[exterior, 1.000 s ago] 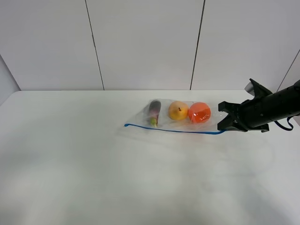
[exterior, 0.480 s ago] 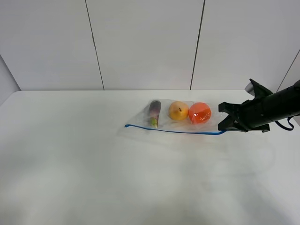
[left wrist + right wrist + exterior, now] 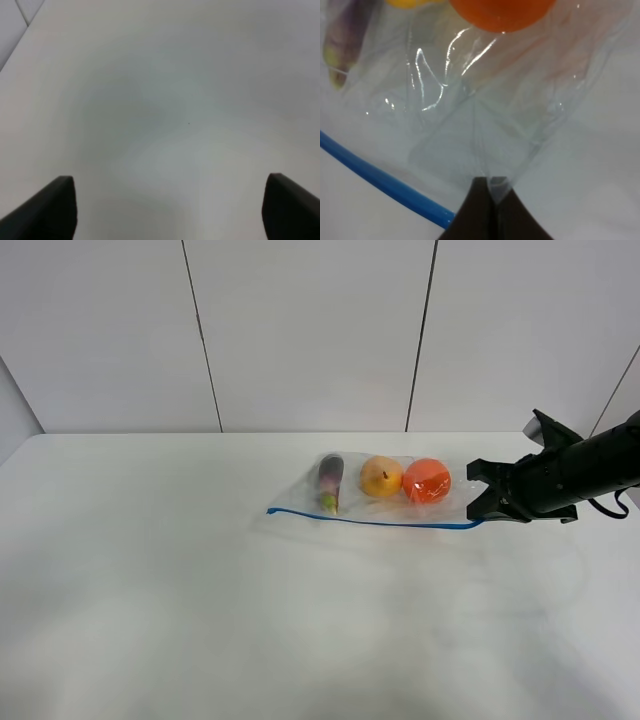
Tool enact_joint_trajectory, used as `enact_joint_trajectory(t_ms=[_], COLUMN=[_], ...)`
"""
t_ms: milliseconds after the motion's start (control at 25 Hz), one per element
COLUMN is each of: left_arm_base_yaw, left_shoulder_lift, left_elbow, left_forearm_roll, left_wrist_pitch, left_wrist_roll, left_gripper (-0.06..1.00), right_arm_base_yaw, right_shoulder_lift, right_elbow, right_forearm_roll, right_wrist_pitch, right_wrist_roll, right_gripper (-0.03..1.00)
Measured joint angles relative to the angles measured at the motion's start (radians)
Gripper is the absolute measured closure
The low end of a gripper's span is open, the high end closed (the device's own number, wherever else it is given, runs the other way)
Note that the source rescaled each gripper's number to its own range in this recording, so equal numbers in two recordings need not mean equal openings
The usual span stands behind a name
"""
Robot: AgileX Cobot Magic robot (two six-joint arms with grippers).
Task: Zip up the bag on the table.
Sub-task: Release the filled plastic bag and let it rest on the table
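Right gripper (image 3: 491, 196) pinches the bag (image 3: 385, 495) corner; almost nothing has shifted in the past second.

We read the clamp as anchoring before zipping: fingers closed on crinkly clear film beside the blue strip (image 3: 370, 520). The bag lies far right on the matte white table (image 3: 200, 590), holding glossy eggplant (image 3: 330, 476), pear (image 3: 380, 475), orange (image 3: 426, 480). Our left gripper (image 3: 167, 210) gapes, empty.

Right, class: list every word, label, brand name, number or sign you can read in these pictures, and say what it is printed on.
None: no readable text shows on the bag, the toy fruit inside it, the table, the wall panels or the right gripper.
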Motion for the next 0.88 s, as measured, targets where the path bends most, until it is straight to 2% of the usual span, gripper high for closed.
enact_joint_trajectory(t_ms=[360,480,560,720,760,880], left_arm_base_yaw=[0.000,0.000,0.000,0.000,0.000,0.000], left_shoulder_lift=[0.000,0.000,0.000,0.000,0.000,0.000], left_elbow=[0.000,0.000,0.000,0.000,0.000,0.000], left_forearm_roll=[0.000,0.000,0.000,0.000,0.000,0.000], left_wrist_pitch=[0.000,0.000,0.000,0.000,0.000,0.001], left_wrist_roll=[-0.001,-0.001,-0.001,-0.001,-0.001,-0.002], left_gripper=[-0.06,-0.06,-0.06,-0.06,-0.06,-0.06], right_arm_base_yaw=[0.000,0.000,0.000,0.000,0.000,0.001], right_shoulder_lift=[0.000,0.000,0.000,0.000,0.000,0.000], right_elbow=[0.001,0.001,0.001,0.001,0.001,0.001], right_forearm_roll=[-0.023,-0.030,-0.030,-0.035,-0.036,-0.038], right_wrist_pitch=[-0.012,-0.015,-0.016,-0.023,-0.031,-0.050], right_wrist_roll=[0.000,0.000,0.000,0.000,0.000,0.003], right_gripper=[0.96,0.89,0.75,0.20,0.10,0.00])
